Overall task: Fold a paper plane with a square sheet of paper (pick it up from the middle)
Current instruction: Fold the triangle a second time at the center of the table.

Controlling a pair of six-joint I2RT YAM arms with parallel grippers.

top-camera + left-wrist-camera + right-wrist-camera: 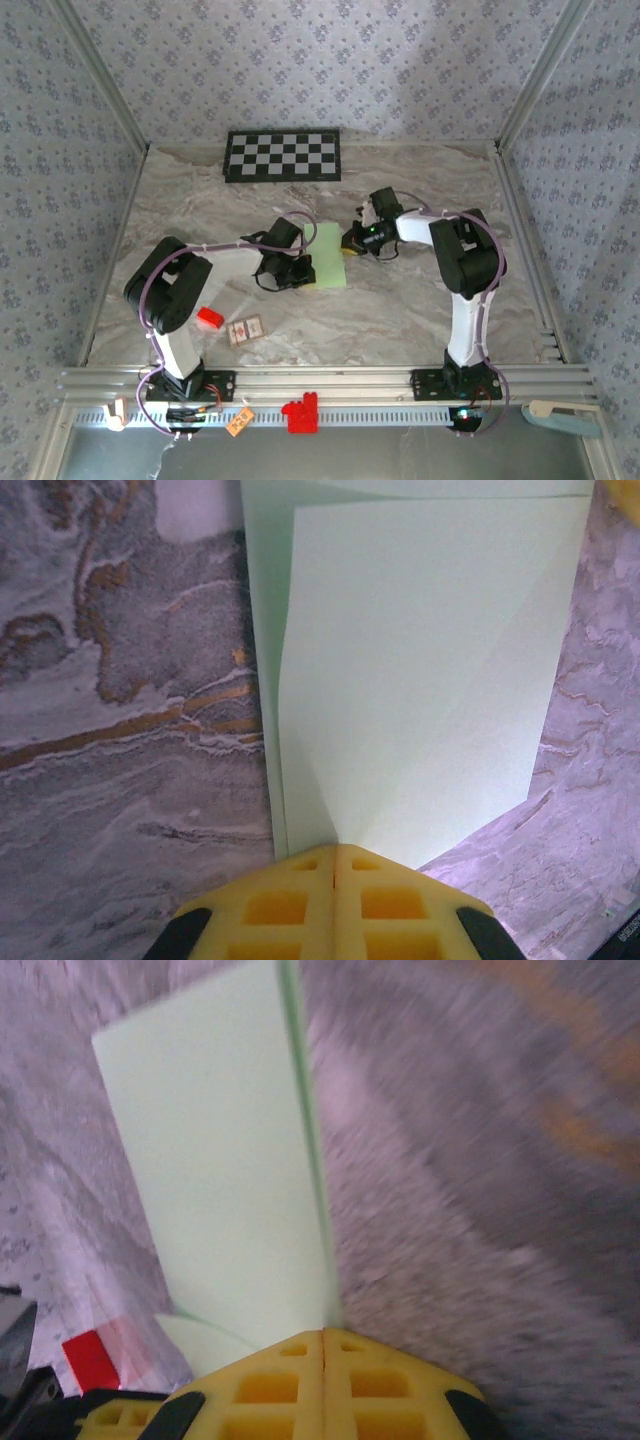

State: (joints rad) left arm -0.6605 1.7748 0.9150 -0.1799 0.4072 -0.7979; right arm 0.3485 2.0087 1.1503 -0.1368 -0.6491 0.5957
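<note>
The square sheet of paper (pixel 329 256), pale green, lies folded over on itself at the middle of the marble table (pixel 400 320). In the left wrist view the paper (pixel 420 660) shows a top layer over a narrow lower strip at its left, with faint diagonal creases. My left gripper (pixel 334 848) is shut, its yellow tips resting on the paper's near corner. My right gripper (pixel 323 1332) is shut too, its tips set on the layered long edge of the paper (pixel 220 1160). From above, the left gripper (pixel 300 268) and right gripper (pixel 350 245) flank the sheet.
A black-and-white checkerboard panel (pixel 283 155) lies at the back of the table. A small red block (pixel 209 318) and a small card (pixel 246 329) sit at the front left, near the left arm's base. A red piece (pixel 301 413) rests on the front rail.
</note>
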